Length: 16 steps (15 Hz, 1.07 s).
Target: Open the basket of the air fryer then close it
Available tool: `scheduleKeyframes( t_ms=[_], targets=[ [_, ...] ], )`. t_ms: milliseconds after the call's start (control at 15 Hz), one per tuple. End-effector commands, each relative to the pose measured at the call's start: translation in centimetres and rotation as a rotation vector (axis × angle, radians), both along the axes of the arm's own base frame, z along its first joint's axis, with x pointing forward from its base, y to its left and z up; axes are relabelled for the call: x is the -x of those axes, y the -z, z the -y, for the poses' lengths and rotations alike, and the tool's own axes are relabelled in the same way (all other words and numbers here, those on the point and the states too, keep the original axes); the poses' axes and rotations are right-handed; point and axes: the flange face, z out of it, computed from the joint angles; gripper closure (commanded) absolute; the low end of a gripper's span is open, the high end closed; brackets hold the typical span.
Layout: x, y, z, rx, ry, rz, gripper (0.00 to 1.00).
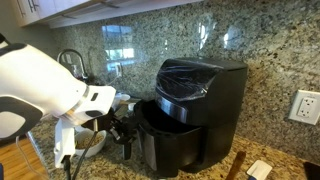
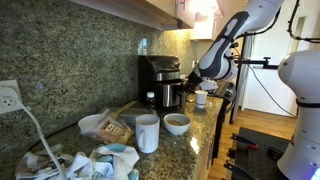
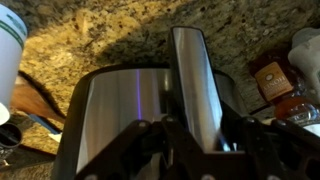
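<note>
The black air fryer [image 1: 205, 85] stands on the granite counter against the wall; it also shows in an exterior view [image 2: 158, 72]. Its basket [image 1: 160, 140] is pulled partly out of the body toward the arm. In the wrist view I look down on the basket's silver band [image 3: 115, 110] and its glossy silver handle [image 3: 190, 70]. My gripper [image 3: 195, 140] has a finger on each side of the handle and is shut on it. The gripper is also visible in both exterior views [image 1: 124, 128] [image 2: 192, 82].
A white cup [image 2: 147, 133], a small bowl [image 2: 177, 123] and a bread bag [image 2: 105, 125] sit on the counter in front of the fryer. A wall outlet [image 1: 304, 106] and a wooden utensil [image 1: 236, 166] are beside it. Bottles [image 3: 280, 85] stand close by.
</note>
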Motion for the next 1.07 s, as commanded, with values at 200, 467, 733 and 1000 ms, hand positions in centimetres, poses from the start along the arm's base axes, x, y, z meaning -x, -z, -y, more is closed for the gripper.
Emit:
scheduleKeyframes(
  t_ms=[200,467,733,1000],
  targets=[
    [-4.8,-1.7,1.4,-0.019,-0.034,0.095,0.84],
    [-6.2,-1.4,2.1,-0.020,-0.049,0.122,0.84],
    [-7.5,-0.7,2.7,-0.025,-0.078,0.136,0.84],
    [-8.5,-0.6,3.7,-0.029,-0.086,0.157,0.84]
  ],
)
